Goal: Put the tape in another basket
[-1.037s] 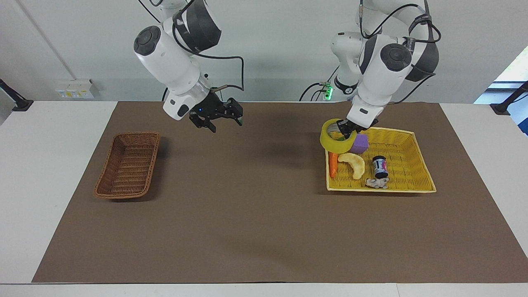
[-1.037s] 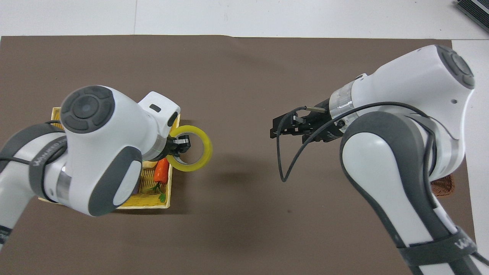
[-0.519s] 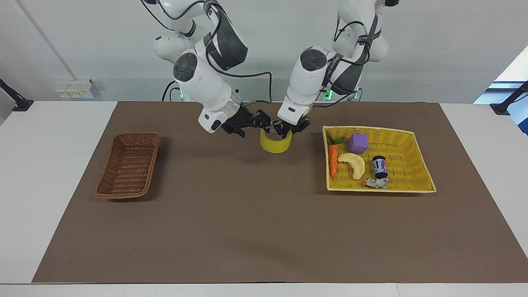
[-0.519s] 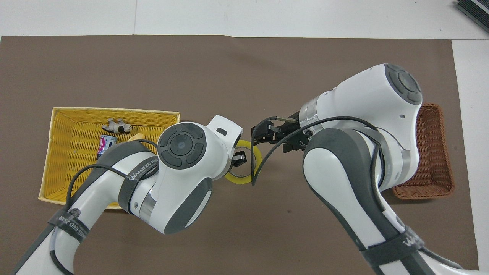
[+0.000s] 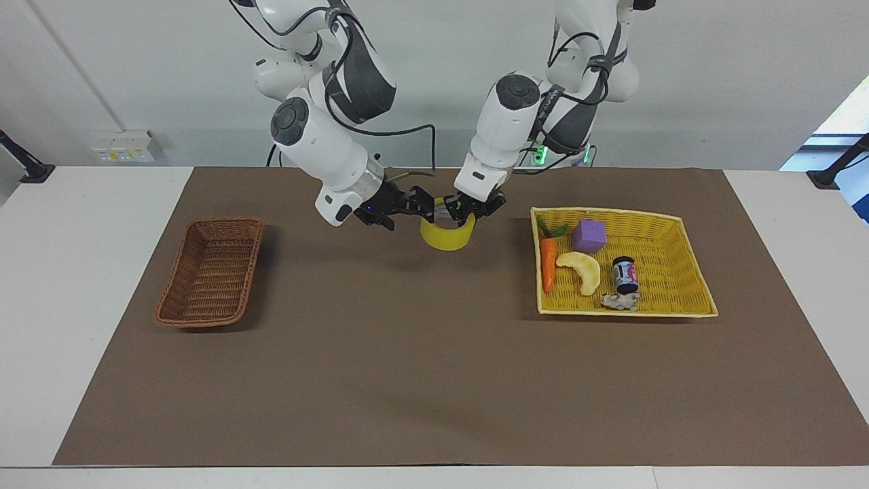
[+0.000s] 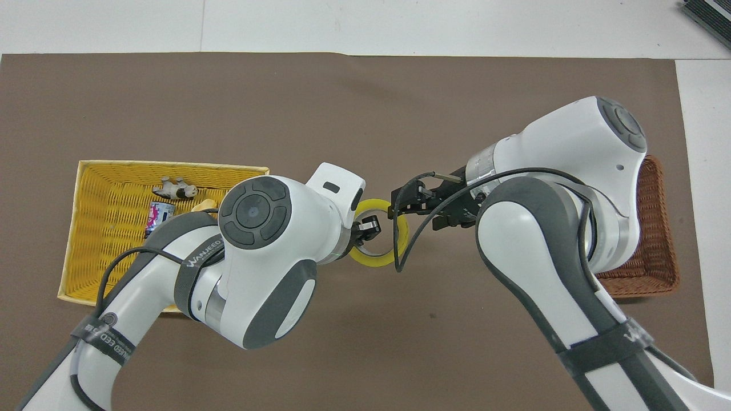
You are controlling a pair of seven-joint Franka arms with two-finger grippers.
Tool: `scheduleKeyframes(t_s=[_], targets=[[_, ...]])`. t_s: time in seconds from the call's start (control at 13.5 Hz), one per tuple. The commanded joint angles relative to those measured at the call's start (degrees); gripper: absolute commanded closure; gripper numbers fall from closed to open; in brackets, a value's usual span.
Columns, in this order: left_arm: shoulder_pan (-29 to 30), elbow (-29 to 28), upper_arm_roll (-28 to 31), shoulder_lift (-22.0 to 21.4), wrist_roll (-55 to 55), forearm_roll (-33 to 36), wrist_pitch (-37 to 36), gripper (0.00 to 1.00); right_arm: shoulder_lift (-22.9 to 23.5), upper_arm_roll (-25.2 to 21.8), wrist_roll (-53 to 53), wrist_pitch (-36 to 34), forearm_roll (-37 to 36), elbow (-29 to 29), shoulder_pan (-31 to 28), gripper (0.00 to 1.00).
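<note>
The yellow tape (image 5: 446,236) hangs in the air over the mat's middle, between the two baskets, its ring open upward in the overhead view (image 6: 374,261). My left gripper (image 5: 467,209) is shut on the tape's rim, with one finger inside the ring (image 6: 368,227). My right gripper (image 5: 426,207) is at the tape's rim on the side toward the right arm's end, and shows in the overhead view (image 6: 398,206) touching or just over that rim. The dark brown wicker basket (image 5: 210,272) stands empty at the right arm's end, partly hidden under the right arm in the overhead view (image 6: 657,268).
The yellow woven basket (image 5: 669,272) at the left arm's end holds a purple cube (image 5: 588,236), a carrot (image 5: 548,265), a pale curved piece (image 5: 582,270), a small bottle (image 5: 624,274) and a toy figure (image 5: 619,301). A brown mat (image 5: 407,380) covers the table.
My left gripper carried the tape from over the yellow basket to the mat's middle. My right gripper came in to meet it. In the last half second both shifted slightly toward the right arm's end.
</note>
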Motion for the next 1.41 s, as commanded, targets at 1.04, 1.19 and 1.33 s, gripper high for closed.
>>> scheduleKeyframes(t_s=[1.04, 1.19, 1.33], targets=[[-2.4, 5.4, 0.3, 2.2, -7.4, -1.3, 3.1, 1.00, -1.0, 0.1, -4.4, -2.9, 2.2, -2.0, -2.6, 1.00], [-1.2, 5.2, 0.2, 1.1, -6.3, -1.6, 2.0, 0.01, -0.8, 0.1, -4.8, -3.7, 2.1, -1.8, -3.9, 1.00], [-1.1, 5.0, 0.5, -1.3, -6.5, -1.6, 0.1, 0.00, -0.8, 0.1, -4.9, -3.9, 2.1, -1.7, -4.1, 1.00]])
